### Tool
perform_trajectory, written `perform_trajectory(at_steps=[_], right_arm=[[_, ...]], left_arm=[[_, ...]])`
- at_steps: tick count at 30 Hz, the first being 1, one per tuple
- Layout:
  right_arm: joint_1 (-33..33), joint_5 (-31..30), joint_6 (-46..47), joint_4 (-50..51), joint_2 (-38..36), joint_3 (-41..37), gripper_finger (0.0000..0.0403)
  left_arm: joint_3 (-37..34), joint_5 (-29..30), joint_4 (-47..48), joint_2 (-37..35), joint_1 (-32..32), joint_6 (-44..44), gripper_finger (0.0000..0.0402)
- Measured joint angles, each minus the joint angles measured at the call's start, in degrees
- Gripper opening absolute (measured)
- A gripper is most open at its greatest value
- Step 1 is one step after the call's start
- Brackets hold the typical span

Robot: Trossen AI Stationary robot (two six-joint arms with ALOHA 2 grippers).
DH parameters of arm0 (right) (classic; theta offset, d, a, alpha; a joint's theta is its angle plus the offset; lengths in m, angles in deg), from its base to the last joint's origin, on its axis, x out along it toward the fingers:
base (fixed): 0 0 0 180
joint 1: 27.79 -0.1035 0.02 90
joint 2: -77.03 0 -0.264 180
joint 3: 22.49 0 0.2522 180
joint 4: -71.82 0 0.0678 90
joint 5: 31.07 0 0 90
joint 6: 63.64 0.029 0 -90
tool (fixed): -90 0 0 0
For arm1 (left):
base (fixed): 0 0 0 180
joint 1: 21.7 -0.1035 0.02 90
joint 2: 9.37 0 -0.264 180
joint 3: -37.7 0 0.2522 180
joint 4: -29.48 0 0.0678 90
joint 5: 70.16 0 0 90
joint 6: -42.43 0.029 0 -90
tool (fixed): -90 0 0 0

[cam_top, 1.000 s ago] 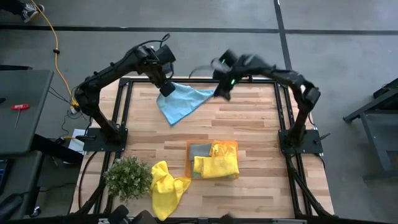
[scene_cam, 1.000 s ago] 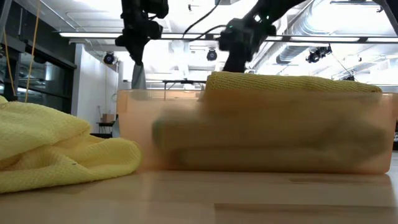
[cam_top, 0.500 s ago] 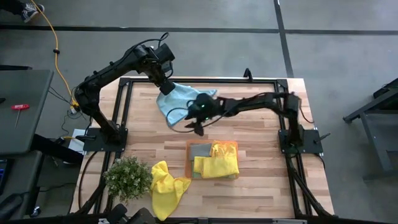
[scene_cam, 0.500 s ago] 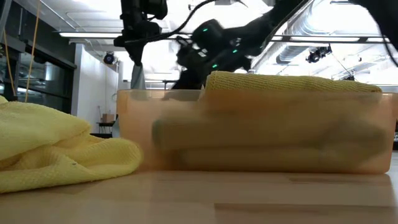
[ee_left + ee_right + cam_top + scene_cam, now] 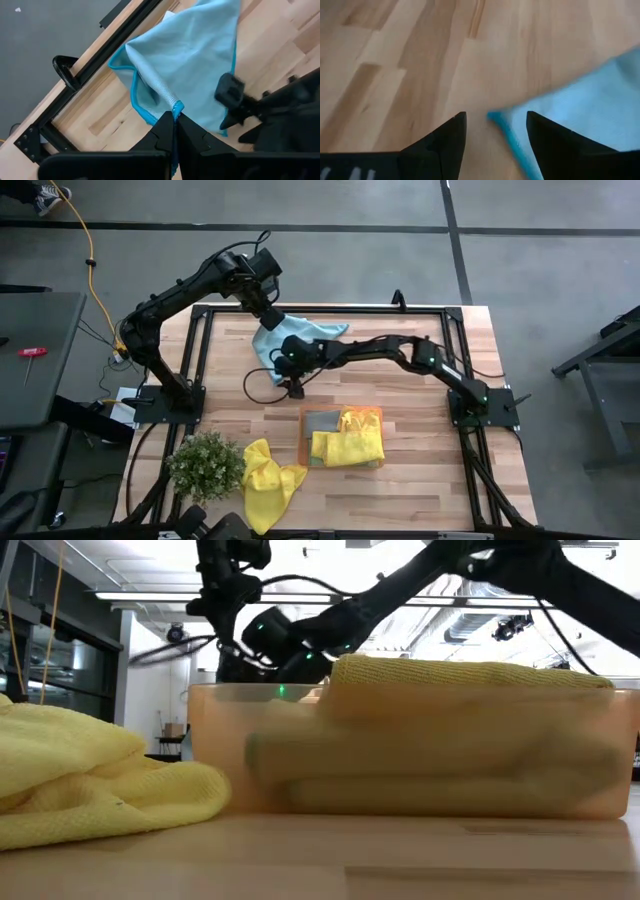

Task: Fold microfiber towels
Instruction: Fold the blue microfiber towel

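A light blue towel [image 5: 318, 333] hangs by one corner from my left gripper [image 5: 268, 320], which is shut on it above the table's far left part. The towel's lower part lies spread on the wood. My right gripper [image 5: 292, 385] reaches across from the right, low over the table at the towel's near corner [image 5: 495, 119]. It is open, one finger on either side of that corner [image 5: 496, 116], and I see no touch. A crumpled yellow towel [image 5: 265, 480] lies at the near edge. My left gripper pinches a corner of the light blue towel [image 5: 175, 106] between its two fingertips, coming from above and pointing steeply down. The bound edge runs up into the fingers, bunched. The towel hangs below them, and its lower part [image 5: 200, 55] rests on the table.
An orange tray [image 5: 372, 412] near the table's middle front holds folded yellow towels [image 5: 350, 442] and a grey one [image 5: 320, 422]. A potted plant [image 5: 205, 465] stands at the near left. Black frame rails [image 5: 330, 307] run along the table's edges. Bare wood shows right of the light blue towel.
My right gripper has left the towel's far right corner and swung down and toward the table's left and near side, ending low at the towel's near corner. The far right corner still lies on the table. My left gripper has kept its hold.
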Motion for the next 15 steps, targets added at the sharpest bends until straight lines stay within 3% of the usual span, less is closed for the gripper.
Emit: perform_trajectory(at_steps=[5,11,15], right_arm=[[0.01,-0.71,-3.55,1.92,2.98,4.22,0.0199],[0.02,-2.62,-4.96,1.82,3.4,2.79,0.0195],[-0.25,-2.83,-4.57,1.44,3.21,1.51,0.0171]], left_arm=[[0.0,-0.02,-1.51,0.0,0.0,-0.47,0.0],[0.0,-0.04,-2.28,0.0,0.0,-0.5,0.0],[0.0,-0.06,-2.56,0.0,0.0,-1.07,0.0]])
